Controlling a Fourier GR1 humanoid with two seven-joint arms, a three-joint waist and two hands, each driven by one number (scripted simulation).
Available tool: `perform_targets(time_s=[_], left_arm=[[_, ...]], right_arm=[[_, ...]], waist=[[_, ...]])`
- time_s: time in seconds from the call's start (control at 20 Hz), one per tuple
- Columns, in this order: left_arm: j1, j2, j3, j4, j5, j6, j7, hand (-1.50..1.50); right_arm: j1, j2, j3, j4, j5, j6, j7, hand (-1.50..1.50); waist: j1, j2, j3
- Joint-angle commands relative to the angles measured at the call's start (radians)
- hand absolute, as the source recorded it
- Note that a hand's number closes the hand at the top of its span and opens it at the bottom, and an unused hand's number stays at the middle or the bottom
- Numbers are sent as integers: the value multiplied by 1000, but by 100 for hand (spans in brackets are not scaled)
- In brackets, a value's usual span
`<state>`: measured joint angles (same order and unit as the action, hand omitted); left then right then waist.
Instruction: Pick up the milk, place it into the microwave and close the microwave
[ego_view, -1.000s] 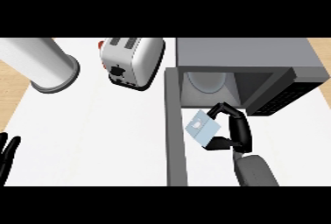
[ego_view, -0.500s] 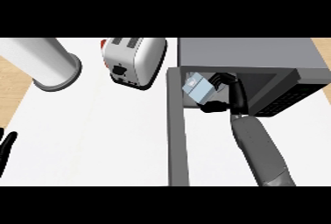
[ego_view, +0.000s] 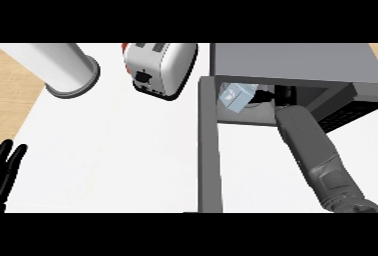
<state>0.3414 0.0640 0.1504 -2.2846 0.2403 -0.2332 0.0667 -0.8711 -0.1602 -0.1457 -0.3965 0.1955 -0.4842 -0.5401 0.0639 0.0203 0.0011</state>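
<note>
The microwave (ego_view: 295, 60) stands on the bench (ego_view: 111, 150) with its door (ego_view: 210, 150) swung wide. The milk (ego_view: 236, 96) is inside the cavity, tilted, at the hinge side. Set down like that, it could topple or foul the closing door. The right hand (ego_view: 272, 95) lies against it, but shadow and the roof hide whether it is grasping or released, so I cannot tell. The left hand (ego_view: 9, 167) rests open at the lower left, cut off.

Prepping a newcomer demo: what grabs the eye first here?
The right hand holding the tilted milk carton inside the open microwave, upper right. Next, the toaster and a white cylinder at the counter's back; the left hand rests open, lower left.
</note>
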Motion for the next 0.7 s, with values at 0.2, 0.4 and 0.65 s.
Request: perform_targets(time_s=[0.2, 0.4, 0.65], left_arm=[[-7, 2, -22, 23, -40, -14, -10, -150], [-43, -3, -39, 48, -85, 9, 7, -150], [-7, 7, -22, 18, -81, -11, -15, -150]], right_arm=[[-123, -55, -2, 156, 91, -249, -17, 150], [-174, -47, 45, 251, 141, -175, 36, -150], [-182, -26, 70, 290, 171, -147, 18, -150]], waist=[[29, 16, 1], [26, 19, 2], [33, 14, 1]])
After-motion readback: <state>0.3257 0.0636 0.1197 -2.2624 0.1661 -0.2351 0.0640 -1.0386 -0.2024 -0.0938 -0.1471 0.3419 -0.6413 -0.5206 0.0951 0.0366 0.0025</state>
